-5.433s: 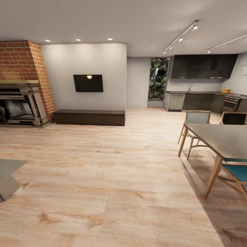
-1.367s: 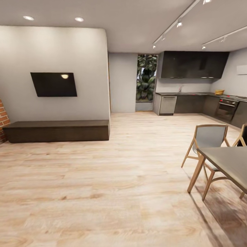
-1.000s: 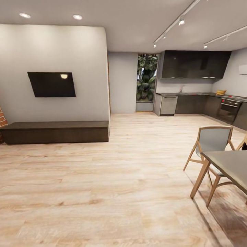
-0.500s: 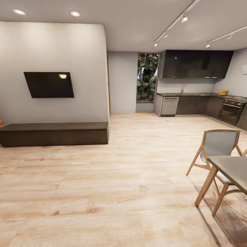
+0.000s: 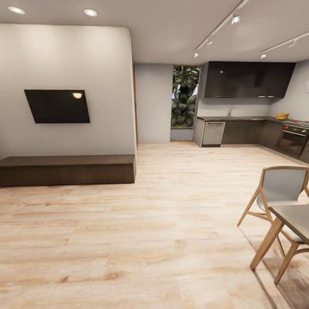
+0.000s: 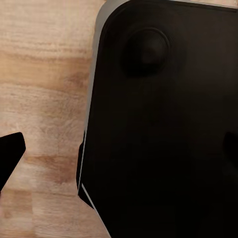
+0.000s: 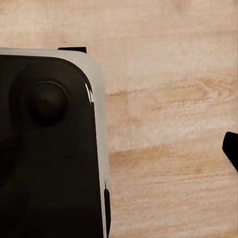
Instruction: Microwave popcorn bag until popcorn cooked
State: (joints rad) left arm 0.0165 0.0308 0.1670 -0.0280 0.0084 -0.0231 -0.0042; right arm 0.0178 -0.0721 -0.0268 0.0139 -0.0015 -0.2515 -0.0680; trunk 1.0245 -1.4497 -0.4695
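The popcorn bag, the popcorn and the microwave are out of view. The countertop [image 5: 240, 118] shows far off at the back right, a grey top over dark cabinet fronts. A small yellow thing [image 5: 282, 116] sits on it, too far to identify. Neither arm appears in the head view. Both wrist views look down at wood floor and my own black base. My left gripper [image 6: 119, 151] is open, with one dark fingertip [image 6: 10, 156] at the picture's edge. My right gripper [image 7: 119, 148] is open too, showing only one fingertip [image 7: 231, 148]. Nothing is held.
A dining table [image 5: 296, 216] and a wooden chair [image 5: 281, 189] stand at the near right. A dark low bench [image 5: 68, 169] runs along the left wall under a TV [image 5: 57, 106]. A built-in oven [image 5: 294, 141] and a dishwasher [image 5: 213, 133] sit in the kitchen cabinets.
The whole head view has shifted: the camera has moved forward over the floor toward the kitchen. The brick fireplace has left the picture, and the table and chair sit lower right.
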